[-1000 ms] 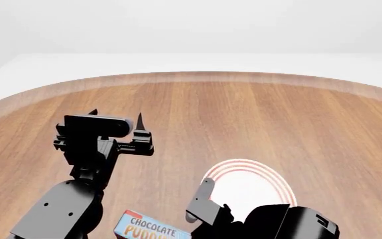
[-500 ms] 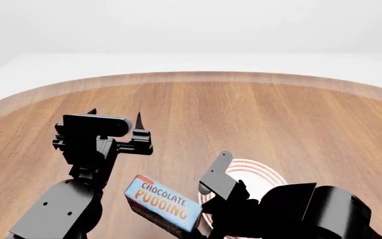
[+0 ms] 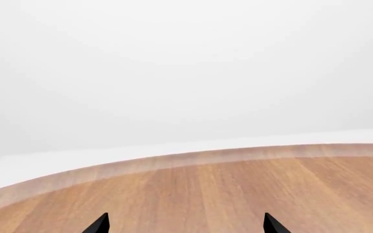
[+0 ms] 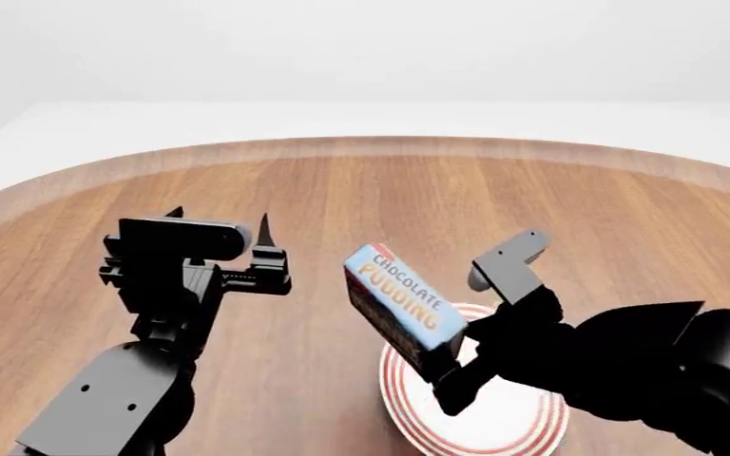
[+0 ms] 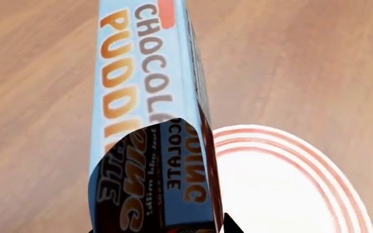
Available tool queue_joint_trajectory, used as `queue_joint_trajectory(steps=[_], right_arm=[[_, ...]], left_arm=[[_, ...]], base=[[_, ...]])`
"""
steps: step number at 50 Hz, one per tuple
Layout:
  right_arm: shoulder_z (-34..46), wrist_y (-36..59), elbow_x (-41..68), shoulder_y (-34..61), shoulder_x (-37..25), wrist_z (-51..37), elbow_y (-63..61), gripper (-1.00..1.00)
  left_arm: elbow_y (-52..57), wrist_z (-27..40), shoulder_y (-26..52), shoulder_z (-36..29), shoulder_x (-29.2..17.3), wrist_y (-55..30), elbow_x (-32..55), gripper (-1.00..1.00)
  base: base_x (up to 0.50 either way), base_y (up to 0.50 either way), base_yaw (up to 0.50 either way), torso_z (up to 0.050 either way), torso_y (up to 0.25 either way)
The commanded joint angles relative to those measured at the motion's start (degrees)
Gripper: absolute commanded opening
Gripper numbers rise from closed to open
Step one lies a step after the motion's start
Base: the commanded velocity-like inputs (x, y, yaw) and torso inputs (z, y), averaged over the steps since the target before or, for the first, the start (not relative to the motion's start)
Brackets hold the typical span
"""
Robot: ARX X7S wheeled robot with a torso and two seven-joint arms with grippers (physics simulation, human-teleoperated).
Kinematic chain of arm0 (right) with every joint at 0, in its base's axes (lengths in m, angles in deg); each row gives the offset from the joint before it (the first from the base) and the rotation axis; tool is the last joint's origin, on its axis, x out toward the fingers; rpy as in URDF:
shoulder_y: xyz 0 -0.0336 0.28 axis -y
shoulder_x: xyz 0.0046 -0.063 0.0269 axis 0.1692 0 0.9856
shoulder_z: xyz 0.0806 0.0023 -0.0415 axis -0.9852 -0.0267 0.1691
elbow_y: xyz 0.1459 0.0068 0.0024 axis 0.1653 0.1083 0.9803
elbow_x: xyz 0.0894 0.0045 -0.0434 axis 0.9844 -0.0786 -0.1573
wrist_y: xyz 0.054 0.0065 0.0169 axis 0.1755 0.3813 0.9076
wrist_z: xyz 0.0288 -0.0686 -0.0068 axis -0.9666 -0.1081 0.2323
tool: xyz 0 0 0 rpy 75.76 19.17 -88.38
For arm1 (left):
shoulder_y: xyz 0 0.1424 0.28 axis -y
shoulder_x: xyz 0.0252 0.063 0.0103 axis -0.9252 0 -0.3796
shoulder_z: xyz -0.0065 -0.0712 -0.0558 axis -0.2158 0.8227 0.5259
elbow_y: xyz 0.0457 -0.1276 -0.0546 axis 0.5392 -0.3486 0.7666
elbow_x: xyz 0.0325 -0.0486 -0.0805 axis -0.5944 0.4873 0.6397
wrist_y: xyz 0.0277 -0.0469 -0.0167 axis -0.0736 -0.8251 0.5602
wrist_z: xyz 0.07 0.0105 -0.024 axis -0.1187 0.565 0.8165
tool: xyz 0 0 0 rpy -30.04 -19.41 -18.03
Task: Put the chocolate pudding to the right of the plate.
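The chocolate pudding (image 4: 397,299) is a carton with a light-blue top and dark brown sides. My right gripper (image 4: 467,318) is shut on its near end and holds it tilted in the air, over the left rim of the plate (image 4: 530,432). The plate is white with red rings and lies on the table, partly hidden by my right arm. In the right wrist view the pudding (image 5: 141,73) runs away from the camera between the jaws of the right gripper (image 5: 167,216), with the plate (image 5: 283,184) below it. My left gripper (image 4: 220,220) is open and empty above bare wood; it also shows in the left wrist view (image 3: 186,225).
The round wooden table (image 4: 378,190) has a raised rim at the far side, also seen in the left wrist view (image 3: 193,158). White floor lies beyond it. No other objects show on the table.
My right gripper has lifted the pudding up and to the right, from low at the near edge left of the plate to above the plate's left rim. The left arm has not moved.
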Motion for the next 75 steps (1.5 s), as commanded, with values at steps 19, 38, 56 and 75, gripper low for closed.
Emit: queue_joint_trajectory(steps=[19,38,56,75], right_arm=[[-14.9,-1.5,4.0,-2.1,-7.8,-8.6,7.1,-1.00],[-24.4,-4.4,7.2,-10.7,-15.0,-11.1,8.2,-1.00],[-24.0,-9.1,1.8,-11.8,-16.6,-8.3,18.3,-1.00],[-19.5,-13.4,-4.2,-11.1,-15.4,-4.0,27.4,-1.00]], left_arm=[[-0.2,0.5,-0.3,-0.1,-0.4,0.6,0.5,1.00],[-0.3,0.8,-0.2,-0.5,-0.4,0.7,0.9,1.00],[0.2,1.2,-0.1,-0.5,-0.8,0.5,1.3,1.00],[0.2,1.4,-0.4,-0.7,-1.1,0.8,1.6,1.00]], base=[[0.00,0.00,0.00,0.000,0.000],[0.00,0.00,0.00,0.000,0.000],[0.00,0.00,0.00,0.000,0.000],[0.00,0.00,0.00,0.000,0.000]])
